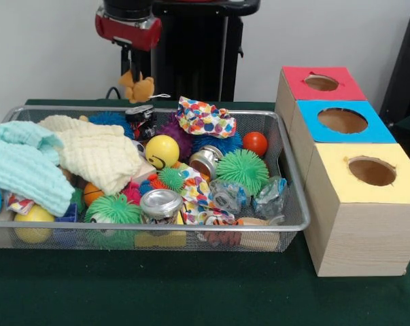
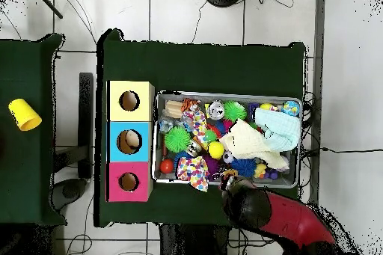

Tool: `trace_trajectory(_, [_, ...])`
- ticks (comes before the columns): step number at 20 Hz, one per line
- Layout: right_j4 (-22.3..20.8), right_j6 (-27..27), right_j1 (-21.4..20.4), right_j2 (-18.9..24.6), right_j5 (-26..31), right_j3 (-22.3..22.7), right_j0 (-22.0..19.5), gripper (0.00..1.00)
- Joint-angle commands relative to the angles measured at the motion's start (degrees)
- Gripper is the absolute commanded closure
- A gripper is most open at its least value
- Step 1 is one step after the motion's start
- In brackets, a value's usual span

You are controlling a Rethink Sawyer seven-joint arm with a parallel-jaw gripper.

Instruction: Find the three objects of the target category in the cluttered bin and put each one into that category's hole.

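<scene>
front view: a small orange plush toy is seen clamped in the gripper at upper centre, lifted above the cluttered bin, not yet carried to the three holed boxes at right.

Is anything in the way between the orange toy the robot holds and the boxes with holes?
Nothing visible. The orange toy hangs from the gripper above the wire bin clutter, and the air toward the three boxes is clear. Their top holes are uncovered.
</scene>
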Motion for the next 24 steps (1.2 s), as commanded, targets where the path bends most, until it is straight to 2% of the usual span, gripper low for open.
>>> trace_trajectory(1, [-2.4, -1.5, -1.5, 7.8, 2.1, -0.8, 2.5, 1.00])
trace_trajectory(9, [-0.8, 2.6, -4.1, 4.9, 4.7, 1.0, 6.3, 1.00])
trace_trajectory(13, [1.5, 6.8, -7.8, 2.3, 7.2, 3.3, 11.2, 1.00])
trace_trajectory(15, [2.8, 11.7, -9.8, -0.5, 7.6, 5.2, 16.4, 1.00])
trace_trajectory(19, [4.9, 17.4, -8.8, -4.1, 4.5, 7.3, 22.9, 1.00])
trace_trajectory(24, [9.1, 22.1, -4.8, -7.0, -1.2, 9.3, 29.4, 1.00])
